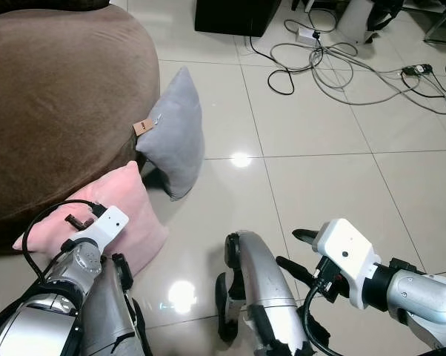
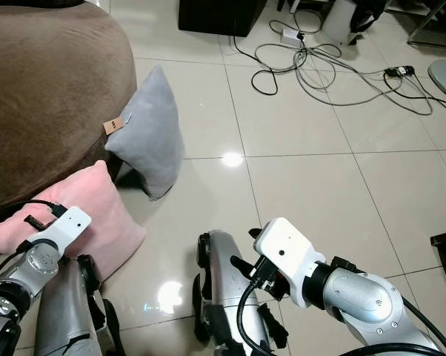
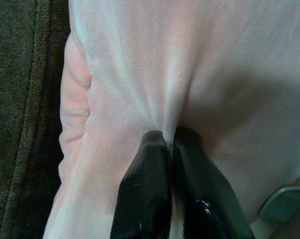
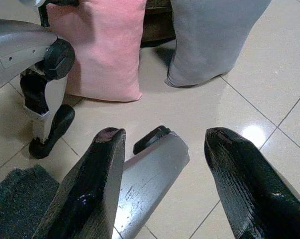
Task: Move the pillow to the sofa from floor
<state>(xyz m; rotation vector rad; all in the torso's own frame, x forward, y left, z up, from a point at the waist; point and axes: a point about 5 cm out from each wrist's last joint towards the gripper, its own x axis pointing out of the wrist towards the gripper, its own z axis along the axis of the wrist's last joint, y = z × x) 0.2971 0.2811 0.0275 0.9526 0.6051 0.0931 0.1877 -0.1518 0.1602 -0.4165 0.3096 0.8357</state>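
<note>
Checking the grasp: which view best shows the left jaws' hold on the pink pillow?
The left wrist view: the left gripper pinches a fold of the pink pillow. Both eye views hide the pinch behind the wrist.

The robot's left arm is covering the soft pink square pillow's [image 1: 130, 204] lower corner, and the brown plush sofa [image 1: 52, 96] is running off the frame's edge.

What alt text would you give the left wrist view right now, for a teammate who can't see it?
The left gripper has its two black fingers shut on a pinched fold of the pink pillow, the fabric creasing toward the fingertips. The dark brown sofa lies along one side of the pillow.
</note>
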